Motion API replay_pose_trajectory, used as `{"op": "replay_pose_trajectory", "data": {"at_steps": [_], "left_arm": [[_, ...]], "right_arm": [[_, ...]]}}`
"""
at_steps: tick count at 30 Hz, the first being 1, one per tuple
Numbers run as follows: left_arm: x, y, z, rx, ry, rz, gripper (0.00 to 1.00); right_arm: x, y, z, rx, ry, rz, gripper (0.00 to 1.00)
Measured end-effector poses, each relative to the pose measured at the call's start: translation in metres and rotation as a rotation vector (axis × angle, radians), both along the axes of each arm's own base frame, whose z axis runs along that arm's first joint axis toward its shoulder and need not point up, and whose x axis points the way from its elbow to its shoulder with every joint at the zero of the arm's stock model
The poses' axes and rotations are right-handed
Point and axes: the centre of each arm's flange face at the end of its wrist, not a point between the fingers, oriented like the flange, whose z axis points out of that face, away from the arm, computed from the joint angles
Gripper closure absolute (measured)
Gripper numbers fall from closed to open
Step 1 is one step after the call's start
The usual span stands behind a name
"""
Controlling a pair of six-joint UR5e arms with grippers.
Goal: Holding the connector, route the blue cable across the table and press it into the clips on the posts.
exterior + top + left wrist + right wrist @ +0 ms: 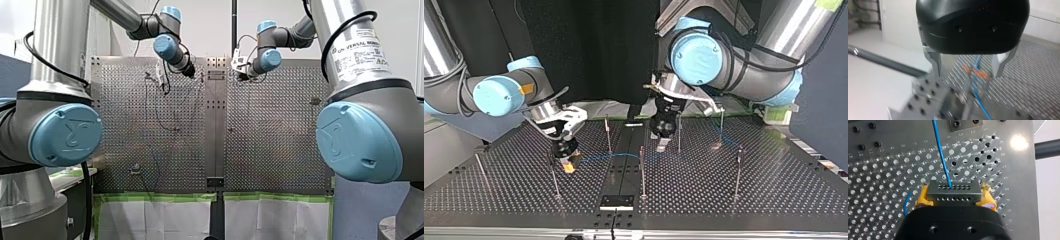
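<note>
In the right wrist view my right gripper (954, 201) is shut on a grey connector (953, 192), with its yellow pads (923, 197) on both sides. The blue cable (941, 152) leaves the connector and runs ahead over the perforated plate. In the top view that gripper (569, 167) hangs low at the left, and the cable (619, 156) runs from it to the right past a thin post (642, 170). My left gripper (968, 75) is open above the cable (976, 92) and a blurred orange clip (978, 73), touching neither. It hovers near another post (679, 132).
Several thin posts stand on the perforated table (774, 195), among them one at the top view's left (554, 175), one at its right (737, 172) and one at the back (608, 132). A black plate (616, 201) lies at the table's near middle edge.
</note>
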Motion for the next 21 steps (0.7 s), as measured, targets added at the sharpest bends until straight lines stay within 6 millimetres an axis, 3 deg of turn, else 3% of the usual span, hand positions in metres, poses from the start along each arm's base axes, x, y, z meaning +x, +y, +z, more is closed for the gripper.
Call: {"op": "replay_pose_trajectory", "data": {"at_steps": [8, 16, 21], "left_arm": [[-0.018, -0.029, 0.017, -0.047, -0.071, -0.017, 0.00], [-0.041, -0.059, 0.019, -0.052, -0.077, -0.081, 0.00], [-0.042, -0.077, 0.016, -0.023, -0.068, -0.091, 0.00]], "right_arm": [[-0.001, 0.000, 0.003, -0.005, -0.002, -0.001, 1.00], [-0.005, -0.001, 0.008, -0.010, -0.006, -0.007, 1.00], [-0.006, 0.000, 0.011, -0.013, -0.008, -0.008, 1.00]]}}
